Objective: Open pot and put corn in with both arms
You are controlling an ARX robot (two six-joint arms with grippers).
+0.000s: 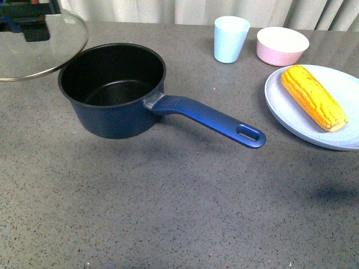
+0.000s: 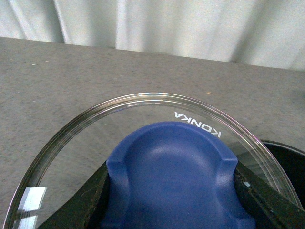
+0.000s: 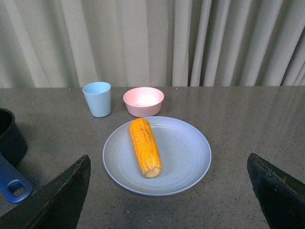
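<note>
Left tool (image 2: pixel 172 191) grips the lid (image 1: pixel 33 56) by its knob (image 2: pixel 167 157), lifted aside so the pot (image 1: pixel 112 106) sits open on the tabletop (image 1: pixel 168 213). Right tool (image 3: pixel 167 181), spread wide, hovers facing the corn (image 1: pixel 313 96) on its plate (image 1: pixel 291 120), likely ready to grasp.

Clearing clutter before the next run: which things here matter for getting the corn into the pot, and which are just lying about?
For the job:
pot, open
lid, held off the pot by the left tool
corn
right tool, open

Lying about:
cup
bowl
plate, under the corn
</note>
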